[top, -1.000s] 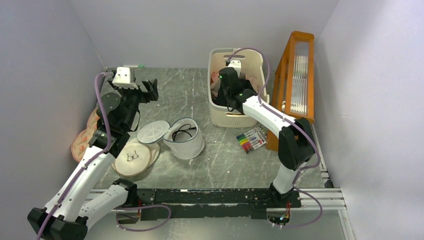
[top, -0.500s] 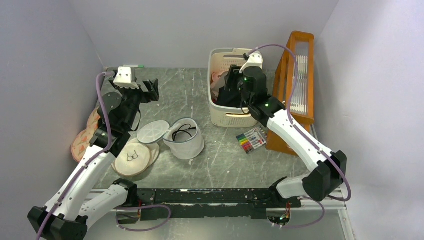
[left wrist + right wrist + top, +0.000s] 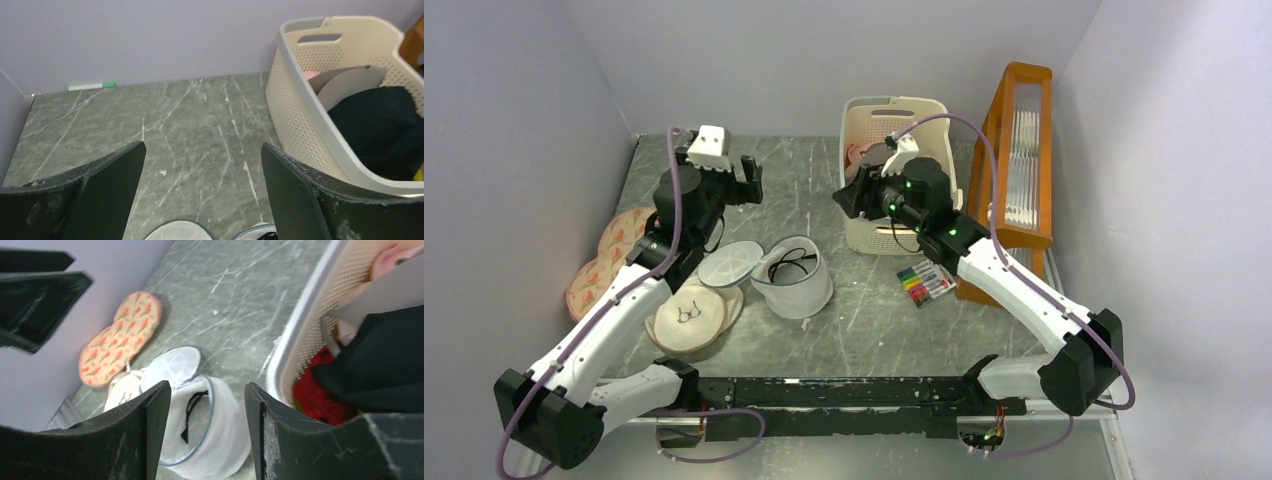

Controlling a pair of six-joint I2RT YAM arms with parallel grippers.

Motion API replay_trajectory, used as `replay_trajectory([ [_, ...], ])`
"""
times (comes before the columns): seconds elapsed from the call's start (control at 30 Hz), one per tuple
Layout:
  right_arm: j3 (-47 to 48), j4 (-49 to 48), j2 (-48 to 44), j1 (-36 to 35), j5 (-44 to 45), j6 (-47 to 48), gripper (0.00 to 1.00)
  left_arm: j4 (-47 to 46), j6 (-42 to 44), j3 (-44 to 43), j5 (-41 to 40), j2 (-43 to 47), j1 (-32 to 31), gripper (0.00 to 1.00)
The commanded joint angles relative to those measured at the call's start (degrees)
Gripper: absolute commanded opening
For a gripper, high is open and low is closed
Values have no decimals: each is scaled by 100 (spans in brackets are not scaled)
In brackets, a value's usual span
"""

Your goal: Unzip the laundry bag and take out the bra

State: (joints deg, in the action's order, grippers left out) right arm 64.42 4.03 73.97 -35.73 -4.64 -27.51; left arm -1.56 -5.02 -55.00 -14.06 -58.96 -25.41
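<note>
Top external view shows the laundry bag point(image 3: 796, 278) unzipped for access; left gripper point(image 3: 202, 150) and right gripper point(image 3: 207, 390) hang spread, empty.

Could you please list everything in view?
White mesh laundry bag: one, white, centre, unzipped
Thin black strap: one, black, inside the bag
Cream slatted plastic basket: one, cream, far centre
Black fabric bundle: one, black, in basket
Flat cream round pads: two, cream, left of bag
Pink patterned pads: at least two, pink, far left
Marker pack: one, multicoloured, right of bag
Orange wooden rack: one, orange, right side
Left gripper: one, black, open, empty
Right gripper: one, black, open, empty
</note>
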Motion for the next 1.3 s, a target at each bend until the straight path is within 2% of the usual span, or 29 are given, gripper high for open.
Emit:
replay_trajectory([
  [0.0, -41, -115, -48, -247, -278, -113, 57, 537, 56, -416, -414, -284, -60, 98],
  [0.17, -202, 100, -337, -295, 37, 87, 57, 1569, -513, -278, 94, -420, -52, 96],
  [0.37, -479, 86, -620, -295, 322, 303, 57, 2420, -523, 472, 716, -396, -52, 99],
  [0.57, -468, 19, -472, -295, 173, 402, 57, 2732, -592, 674, 1373, -991, -57, 99],
  [0.77, -617, -32, -546, -303, 122, 414, 57, 2867, -518, 539, 1653, -1664, -52, 96],
  [0.97, -869, -278, -683, -301, 143, 413, 58, 2949, -418, 412, 1724, -1945, -54, 79],
  [1.2, -818, -389, -543, -310, -227, 278, 58, 2738, -342, 479, 1863, -1333, -53, 43],
  [1.27, -817, -409, -521, -332, -279, 259, 58, 2627, -313, 532, 1992, -1103, -54, 36],
])
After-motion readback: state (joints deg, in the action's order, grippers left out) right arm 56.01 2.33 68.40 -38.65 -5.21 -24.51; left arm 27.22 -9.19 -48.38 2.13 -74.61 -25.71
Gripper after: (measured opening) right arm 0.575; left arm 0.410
